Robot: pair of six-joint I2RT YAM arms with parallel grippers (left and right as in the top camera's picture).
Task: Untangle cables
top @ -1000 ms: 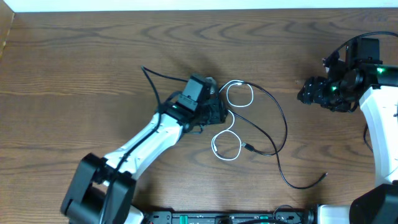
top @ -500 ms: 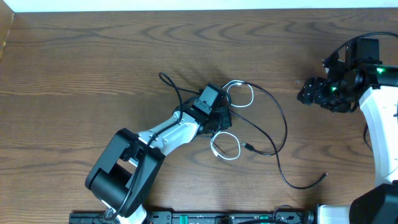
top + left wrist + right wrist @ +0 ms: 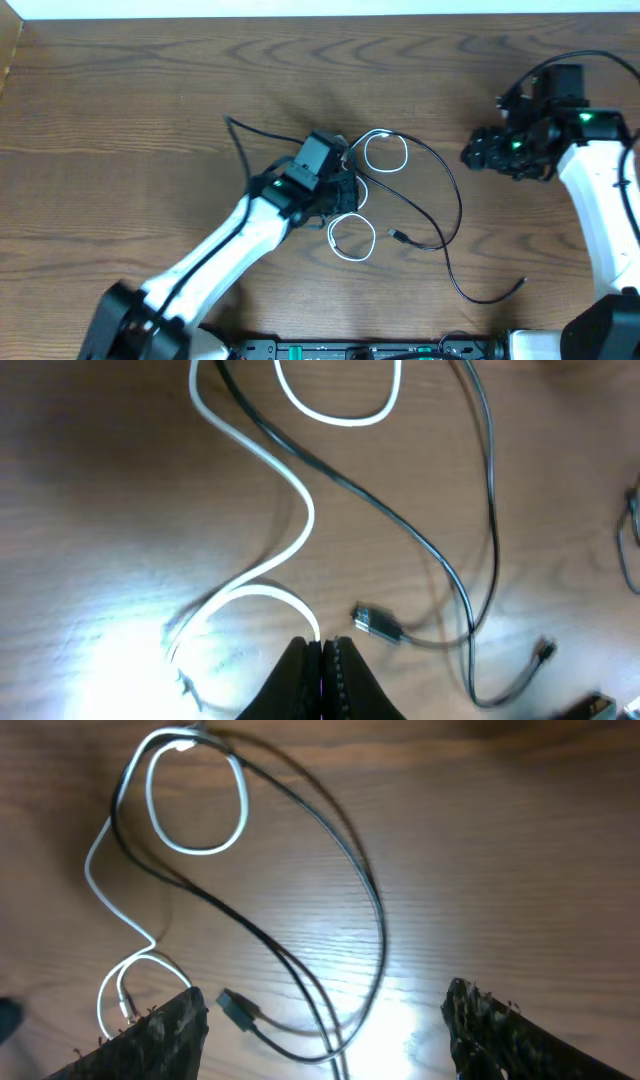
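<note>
The white cable (image 3: 308,510) lies below the shut, empty fingers of the left claw (image 3: 322,658), beside its lower loop. It is laid in two loops at mid-surface (image 3: 120,90) and is crossed by black cables (image 3: 457,200). The right claw (image 3: 322,1025) is spread wide apart, off to their right, with nothing gripped.

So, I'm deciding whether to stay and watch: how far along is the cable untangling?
Nothing looks separated yet: a black cable crosses the white cable near its upper loop. In hand: nothing; the left pincer is shut above the white cable's lower loop. The right pincer hangs open, off the cables. Left: pulling them apart.
</note>
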